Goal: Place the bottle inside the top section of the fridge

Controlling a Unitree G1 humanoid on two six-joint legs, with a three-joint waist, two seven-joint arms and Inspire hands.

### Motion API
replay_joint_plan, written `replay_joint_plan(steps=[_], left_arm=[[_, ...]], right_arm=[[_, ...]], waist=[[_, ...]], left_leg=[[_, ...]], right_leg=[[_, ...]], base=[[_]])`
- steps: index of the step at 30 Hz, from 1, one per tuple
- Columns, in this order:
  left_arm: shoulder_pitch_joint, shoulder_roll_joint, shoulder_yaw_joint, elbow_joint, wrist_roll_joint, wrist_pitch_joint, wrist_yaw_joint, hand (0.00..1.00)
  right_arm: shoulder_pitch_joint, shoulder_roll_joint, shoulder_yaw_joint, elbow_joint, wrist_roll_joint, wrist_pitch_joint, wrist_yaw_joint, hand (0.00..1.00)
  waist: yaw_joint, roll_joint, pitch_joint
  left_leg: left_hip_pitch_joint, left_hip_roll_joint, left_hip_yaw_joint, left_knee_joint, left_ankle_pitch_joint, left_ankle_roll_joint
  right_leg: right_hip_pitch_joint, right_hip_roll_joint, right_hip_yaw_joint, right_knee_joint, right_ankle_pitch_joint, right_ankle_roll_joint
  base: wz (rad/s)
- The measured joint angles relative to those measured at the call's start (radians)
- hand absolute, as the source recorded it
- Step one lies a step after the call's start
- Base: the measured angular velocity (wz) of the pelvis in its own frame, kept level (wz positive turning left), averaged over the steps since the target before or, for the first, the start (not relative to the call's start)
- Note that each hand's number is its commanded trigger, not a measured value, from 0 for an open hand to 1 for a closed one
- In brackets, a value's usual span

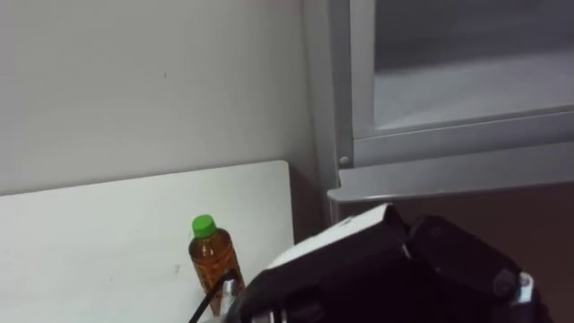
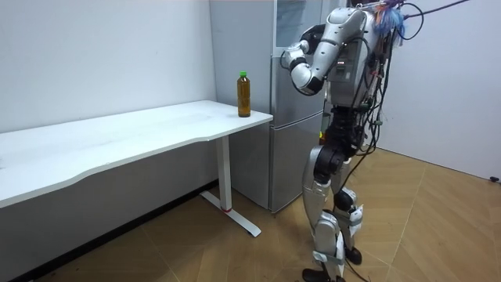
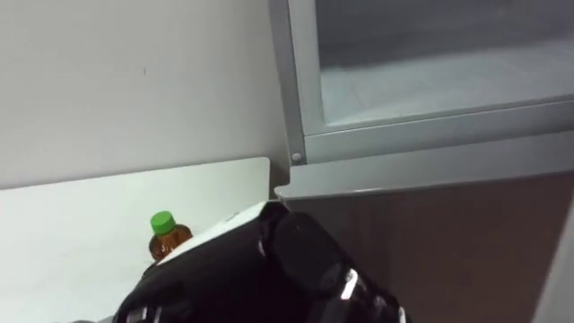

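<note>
The bottle (image 1: 213, 256), amber with a green cap, stands upright on the table (image 1: 90, 242), near the corner that lies just beside the fridge (image 1: 448, 184). No hand is on it, so the pick-up is not yet done. The robot stands upright before the fridge at the table's end, its left arm bent and raised. In the eye views that arm crosses the lower part of the scene, and the left hand (image 1: 484, 269) shows from the back in front of the fridge, below the ledge of the upper compartment (image 1: 466, 90). I cannot tell whether it is released or clenched, but it does not hold the bottle. The upper compartment looks open, its pale inside in view above the ledge, so the step in hand seems to be the turn from the door to the bottle. The next move calls for bringing a hand down and to the left, closing it round the bottle's body below the cap, and lifting it straight. The bottle stands close to the table's edge, so a sideways nudge could tip it off. It must then clear the ledge to go in.
</note>
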Motion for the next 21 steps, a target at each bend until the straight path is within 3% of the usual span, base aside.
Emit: replay_joint_plan(steps=[7, 15, 21], left_arm=[[0.0, 0.002, -0.009, 0.0, -0.003, 0.031, -0.033, 0.0], [0.0, 0.005, -0.008, 0.0, -0.004, 0.033, -0.056, 0.0], [0.0, -0.009, -0.01, 0.003, -0.004, 0.033, -0.062, 0.0]], right_arm=[[0.0, -0.002, 0.007, -0.001, 0.0, 0.018, 0.008, 0.0], [0.002, -0.001, -0.001, -0.002, 0.011, 0.014, 0.01, 0.0], [-0.001, 0.0, 0.004, -0.001, 0.011, 0.015, 0.034, 0.0]], waist=[[-0.001, -0.001, 0.0004], [-0.001, -0.003, -0.001], [-0.011, -0.007, -0.0022]], left_leg=[[-0.002, 0.002, 0.001, 0.001, 0.0, 0.0], [0.006, 0.004, 0.004, 0.001, 0.0, 0.0], [0.017, 0.005, 0.024, -0.002, 0.0, 0.0]], right_leg=[[-0.003, 0.001, 0.0, 0.001, 0.0, 0.001], [-0.006, 0.002, 0.006, 0.007, -0.002, 0.005], [-0.005, 0.01, 0.032, 0.004, 0.001, 0.003]], base=[[-0.03], [-0.01], [-0.09]])
